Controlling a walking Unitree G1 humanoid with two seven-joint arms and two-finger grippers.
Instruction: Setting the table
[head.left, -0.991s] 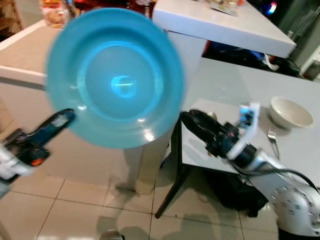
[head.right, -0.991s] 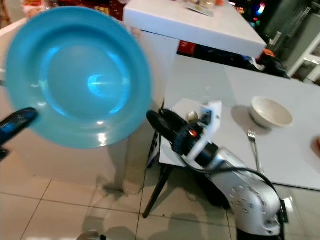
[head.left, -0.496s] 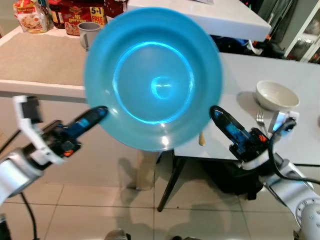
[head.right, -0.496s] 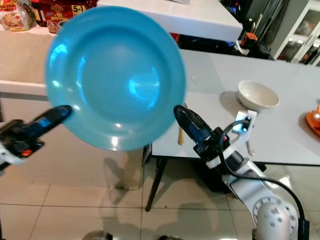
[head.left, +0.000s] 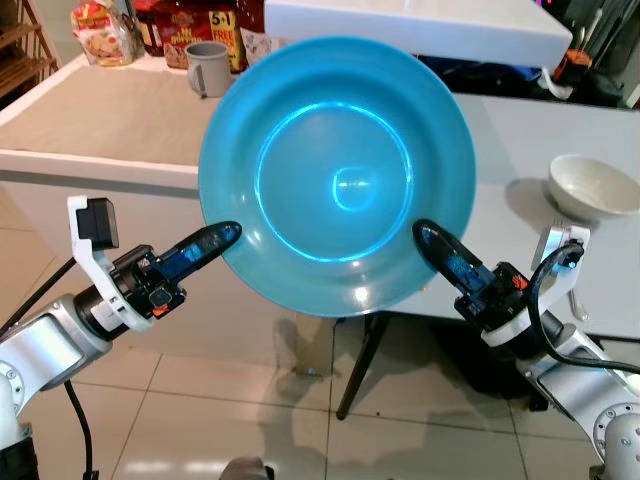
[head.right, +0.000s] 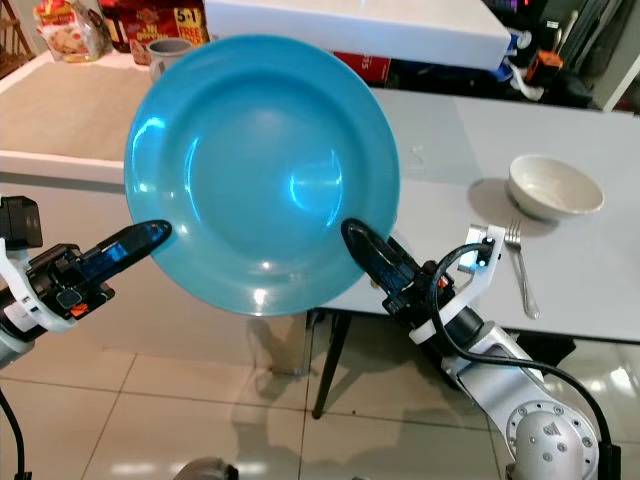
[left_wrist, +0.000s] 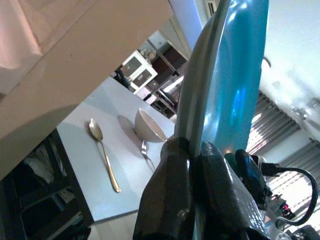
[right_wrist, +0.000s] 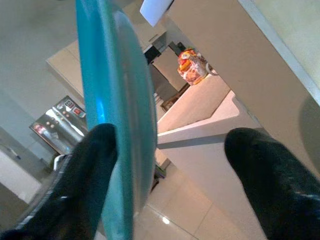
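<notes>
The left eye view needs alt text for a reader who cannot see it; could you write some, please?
A large blue plate is held up between the left gripper and the right gripper. Behind it, a grey table bears a white bowl.

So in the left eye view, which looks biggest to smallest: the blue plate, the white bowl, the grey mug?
1. Blue plate, by far the largest, though it is held up close to the camera, which inflates it.
2. White bowl.
3. Grey mug, smallest, but it stands farther back, so its true size against the bowl is unsure.

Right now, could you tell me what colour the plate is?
The plate is bright blue, clearest in the left eye view.
</notes>
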